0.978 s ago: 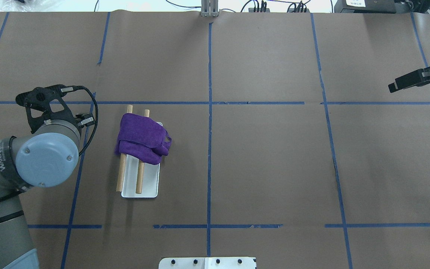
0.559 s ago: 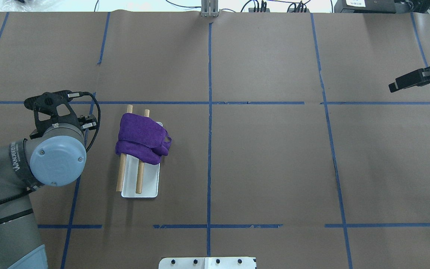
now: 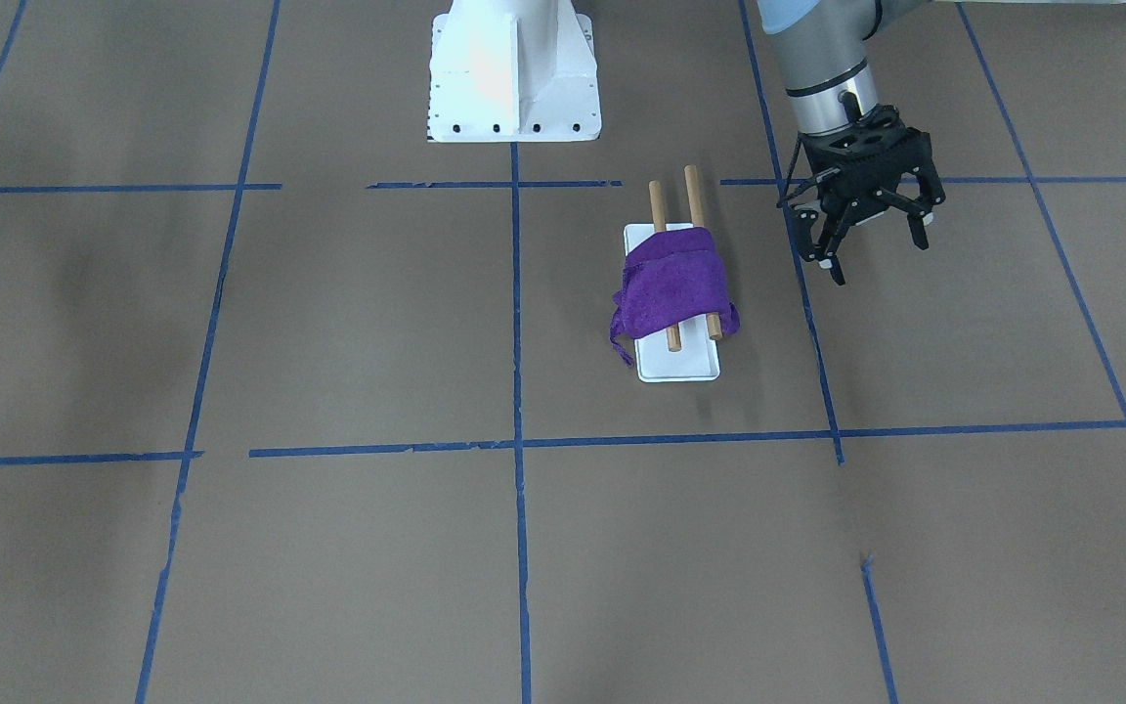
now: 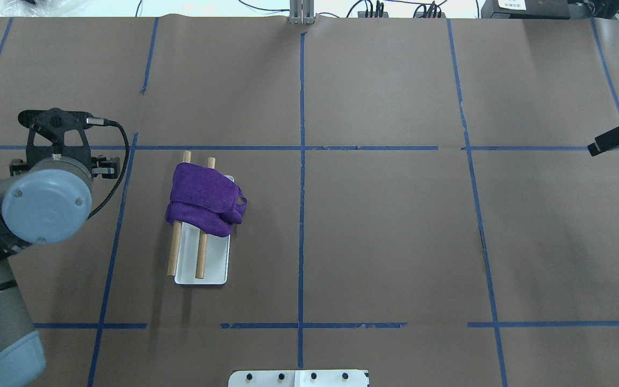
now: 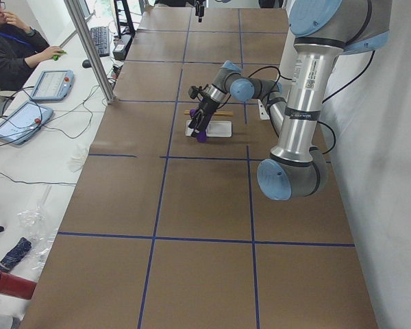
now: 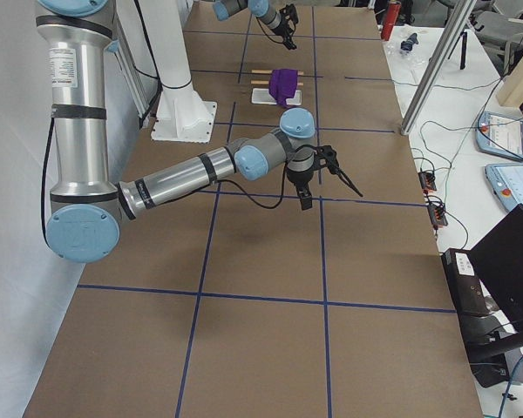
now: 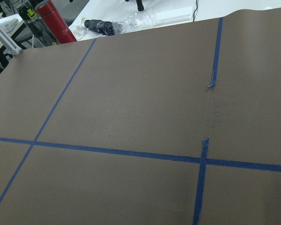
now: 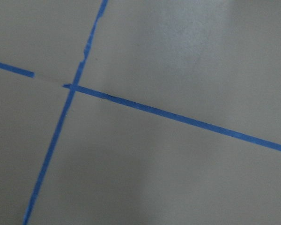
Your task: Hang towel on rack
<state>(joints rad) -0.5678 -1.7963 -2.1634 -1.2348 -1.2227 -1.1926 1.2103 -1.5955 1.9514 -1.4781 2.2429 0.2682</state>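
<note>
**Towel sitting on rack, both grippers clear of it**

The rack (image 4: 200, 258) is lying on the left of the table (image 4: 395, 215), dowels running near-to-far. The purple towel (image 4: 204, 200) is draping bunched across their far half, long axis crosswise. The left gripper (image 3: 873, 256) is hanging fingers-down just left of the rack, spread and empty. The overhead view is hiding its fingers; the front view is showing them. The right gripper (image 6: 331, 199) is hovering far right, splayed and empty.

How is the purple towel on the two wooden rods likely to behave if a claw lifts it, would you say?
Probably floppy: the purple towel sags over both wooden rods in bunched folds, so it should droop from a pinch. Likely light, as the thin rods show no bending. Its hanging tail may snag a rod end.
</note>
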